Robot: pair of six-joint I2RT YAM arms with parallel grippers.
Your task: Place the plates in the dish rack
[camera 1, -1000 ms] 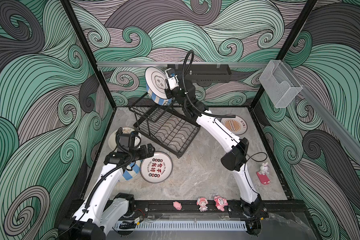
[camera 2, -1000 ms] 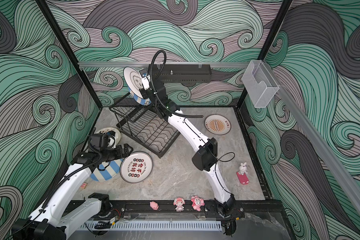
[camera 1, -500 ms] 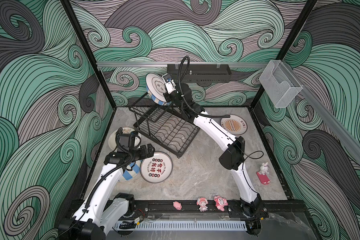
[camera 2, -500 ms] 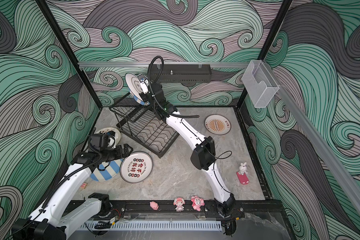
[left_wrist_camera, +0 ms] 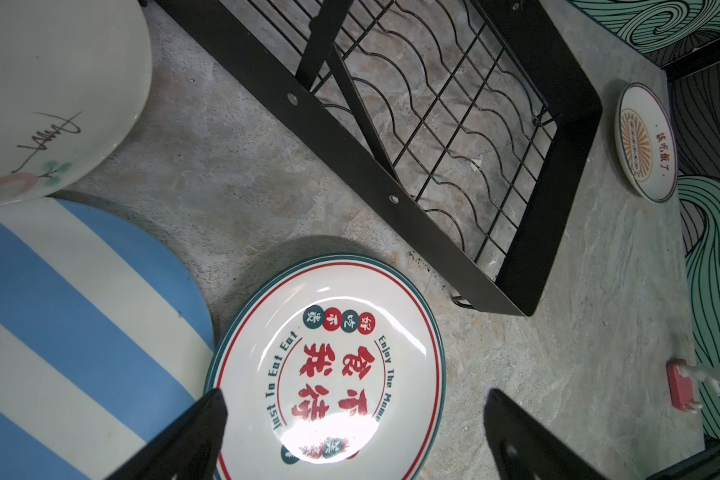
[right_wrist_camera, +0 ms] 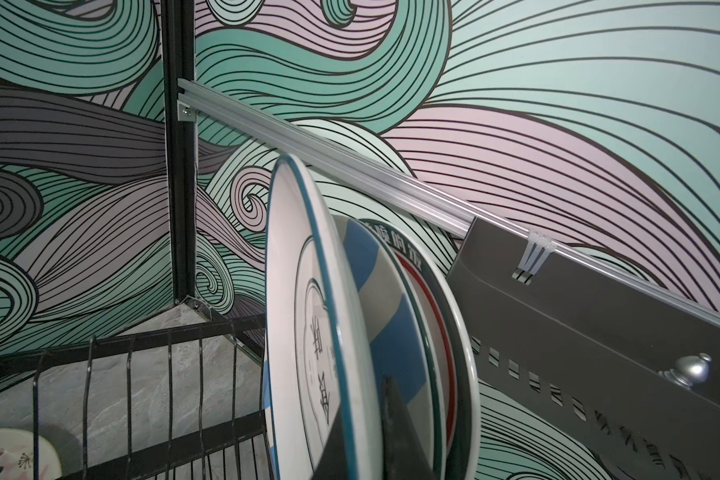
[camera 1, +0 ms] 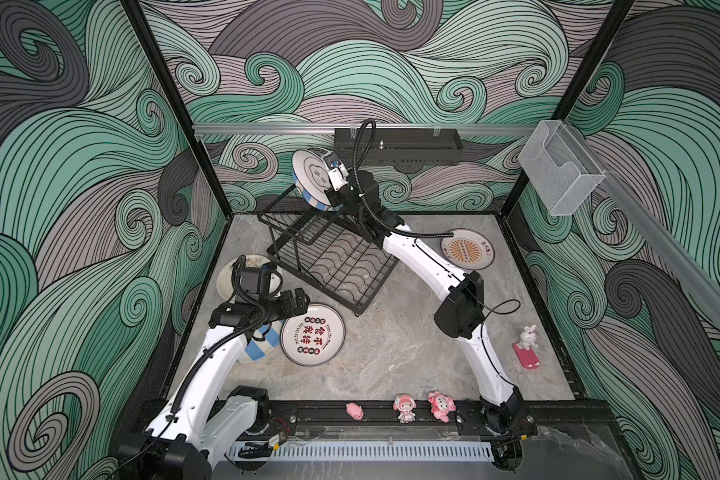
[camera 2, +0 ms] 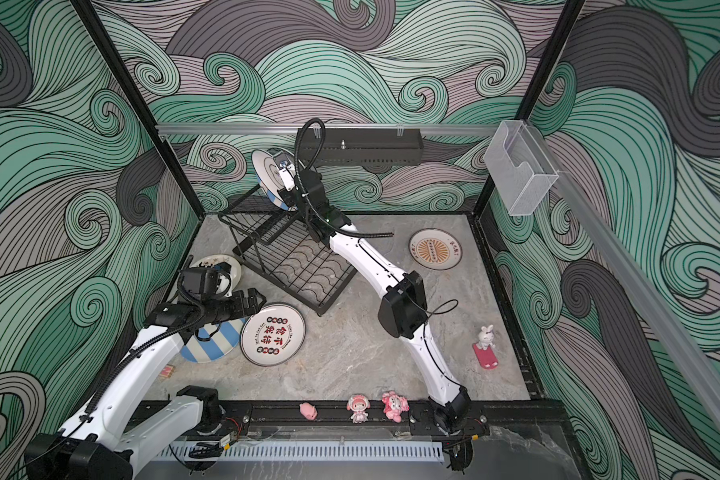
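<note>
Three round plates stand on edge at the raised upper tier of the black wire dish rack [camera 1: 334, 258] [camera 2: 296, 259] [right_wrist_camera: 142, 347], toward the back of the grey marbled counter [camera 1: 395, 357].

The right pincer [camera 1: 332, 166] [camera 2: 282, 166] is clamped on the rim of the nearest one, a teal-rimmed white plate [camera 1: 312, 174] [camera 2: 266, 170] [right_wrist_camera: 300, 332], which it holds nearly upright. In the right wrist view one dark finger [right_wrist_camera: 400, 424] shows behind that plate, between it and a blue-and-cream striped plate [right_wrist_camera: 387, 324]. A dark-rimmed plate with a red ring [right_wrist_camera: 439, 311] stands just behind the striped one. Whether the held plate's lower edge sits in a slot cannot be told.

At the front left, the left pincer [camera 1: 298, 305] [camera 2: 251, 301] [left_wrist_camera: 355, 399] hangs with its jaws apart above a white plate with red Chinese characters [camera 1: 312, 334] [camera 2: 273, 334] [left_wrist_camera: 329, 374]. That plate lies flat on the counter just in front of the rack's lower tray.

A second blue-and-cream striped plate [camera 1: 262, 347] [camera 2: 208, 343] [left_wrist_camera: 59, 311] lies right beside it, partly under the left arm in both top views. A cream floral plate [camera 1: 228, 276] [camera 2: 234, 266] [left_wrist_camera: 51, 83] lies flat further back, near the left wall and beside the rack.

An orange-sunburst plate [camera 1: 468, 249] [camera 2: 435, 248] [left_wrist_camera: 645, 141] lies flat on its own to the right of the rack, near the back right corner.
</note>
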